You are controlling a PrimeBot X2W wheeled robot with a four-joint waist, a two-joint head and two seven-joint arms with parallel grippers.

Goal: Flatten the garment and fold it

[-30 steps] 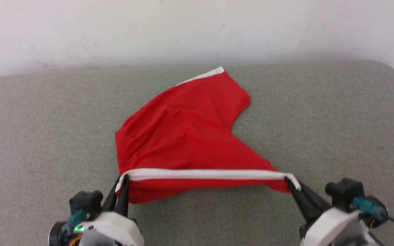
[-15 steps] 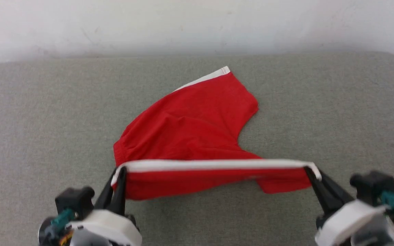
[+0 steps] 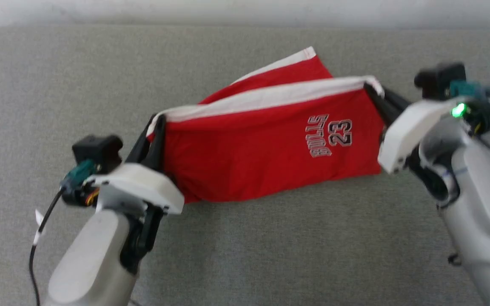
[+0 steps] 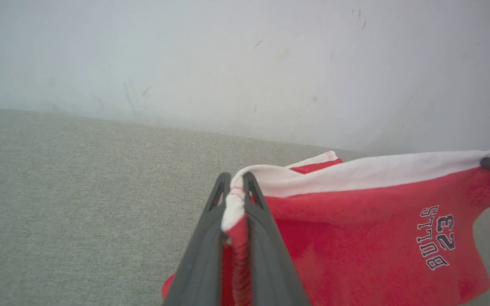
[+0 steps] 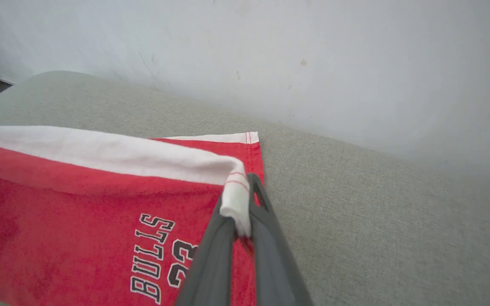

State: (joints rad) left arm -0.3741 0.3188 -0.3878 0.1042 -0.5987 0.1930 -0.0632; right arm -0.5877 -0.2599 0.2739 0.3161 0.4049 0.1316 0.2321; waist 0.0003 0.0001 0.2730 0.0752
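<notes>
- We see a grey fabric bench (image 3: 245, 255) below a pale wall (image 4: 228, 55).
- The red basketball shorts (image 3: 249, 148) hang stretched between our hands, their far leg lying on the bench.
- Our left hand (image 3: 155, 125) pinches one end of the white side stripe (image 3: 270, 95), and our right hand (image 3: 372, 89) pinches the other.
- The "BULLS 23" print (image 3: 330, 136) sits near the right hand.
</notes>
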